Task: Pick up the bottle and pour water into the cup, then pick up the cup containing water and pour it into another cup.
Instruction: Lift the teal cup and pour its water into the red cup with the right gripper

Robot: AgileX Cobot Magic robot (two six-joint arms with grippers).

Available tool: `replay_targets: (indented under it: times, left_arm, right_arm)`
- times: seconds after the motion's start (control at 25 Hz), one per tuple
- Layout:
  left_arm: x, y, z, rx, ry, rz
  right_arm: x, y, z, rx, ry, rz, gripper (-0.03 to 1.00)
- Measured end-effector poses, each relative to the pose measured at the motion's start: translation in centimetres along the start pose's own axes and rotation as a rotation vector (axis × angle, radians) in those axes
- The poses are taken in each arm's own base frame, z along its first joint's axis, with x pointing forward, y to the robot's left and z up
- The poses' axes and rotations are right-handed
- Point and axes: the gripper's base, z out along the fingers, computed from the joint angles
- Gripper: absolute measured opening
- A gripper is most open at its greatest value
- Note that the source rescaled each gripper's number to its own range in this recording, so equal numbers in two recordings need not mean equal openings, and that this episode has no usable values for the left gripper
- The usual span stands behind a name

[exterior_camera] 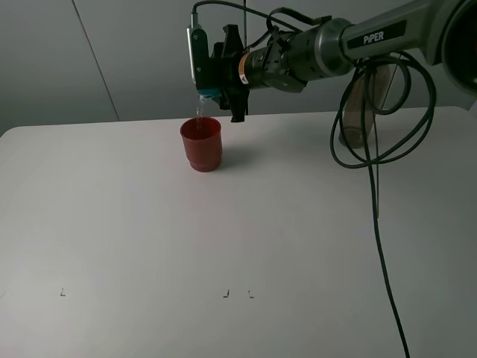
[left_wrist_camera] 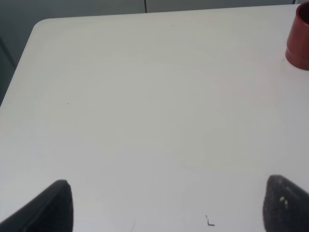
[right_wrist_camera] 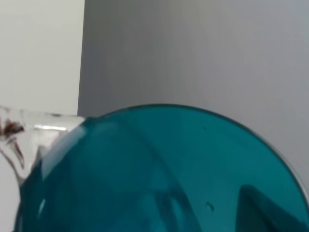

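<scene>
The right gripper [exterior_camera: 223, 82], fingers clamped on the mostly hidden teal cup [right_wrist_camera: 164, 174], tips water [exterior_camera: 200, 112] into the red cup [exterior_camera: 201, 144].

You are looking at a robot test room, like a lab, not a home or a kitchen. The big white table [exterior_camera: 238, 246] is bare and has small black corner marks [exterior_camera: 62, 292] drawn on it to show spots. The wall panels [exterior_camera: 89, 52] behind it are plain grey. A metal robot arm [exterior_camera: 358, 41] with loose black cables [exterior_camera: 376, 156] hanging down reaches over the table.
</scene>
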Motion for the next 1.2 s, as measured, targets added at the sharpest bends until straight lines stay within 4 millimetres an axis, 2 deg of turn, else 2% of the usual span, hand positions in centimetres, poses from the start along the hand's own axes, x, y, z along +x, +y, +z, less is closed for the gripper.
replay_targets:
  times: [0.8, 1.2]
  left_arm:
    - [0.0, 0.0, 0.0, 0.0, 0.0, 0.0]
    - [0.0, 0.0, 0.0, 0.0, 0.0, 0.0]
  right_arm:
    - [0.0, 0.0, 0.0, 0.0, 0.0, -0.134, 0.08]
    - [0.0, -0.01, 0.0, 0.0, 0.0, -0.257, 0.08]
